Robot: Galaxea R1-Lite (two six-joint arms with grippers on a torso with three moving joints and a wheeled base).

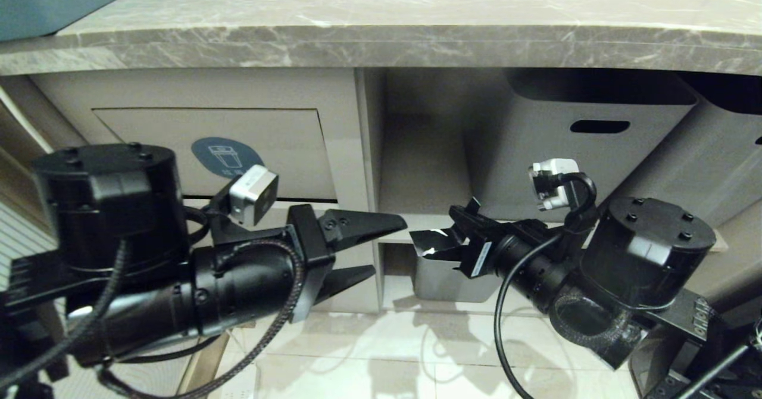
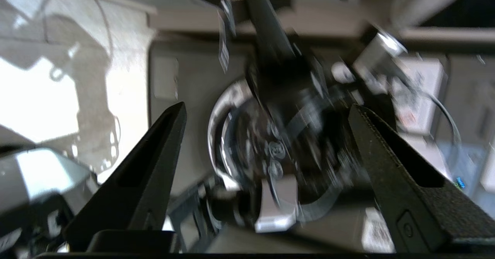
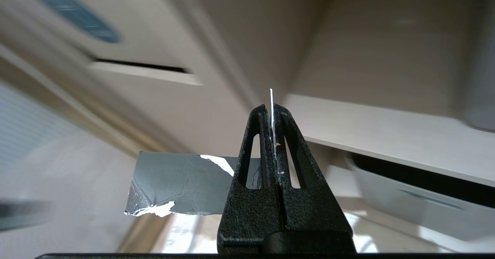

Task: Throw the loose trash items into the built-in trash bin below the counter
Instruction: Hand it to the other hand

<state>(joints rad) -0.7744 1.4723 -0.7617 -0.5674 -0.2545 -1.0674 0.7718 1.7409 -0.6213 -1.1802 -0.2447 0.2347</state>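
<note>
Trash is what I have in my right gripper (image 1: 443,238): from the head view it pinches a small black wrapper (image 1: 430,244) out in front of the open shelf bay, just right of the cabinet divider, because it has not yet reached the built-in trash bin (image 1: 208,149). That bin's flap, marked by its round blue sticker (image 1: 226,156), sits under the counter (image 1: 381,41) to the left, and the flap looks closed apart from the dark gap along its lower edge. My left gripper (image 1: 363,250) hangs in front of the bin's lower right corner with its jaws spread and nothing between them, probably so it can take the wrapper from my right gripper. Grey storage tubs (image 1: 571,143) fill the bay on the right; my left arm covers the flap's lower left. The left wrist view is smeared; I see my two fingers (image 2: 154,166) standing wide apart and the right arm's dark bulk between them, little else. The right wrist view shows my jaws clamped on the wrapper (image 3: 181,183), a torn dark sheet hanging sideways, with the sticker (image 3: 77,14) far off. I find no tan paper scrap anywhere.
</note>
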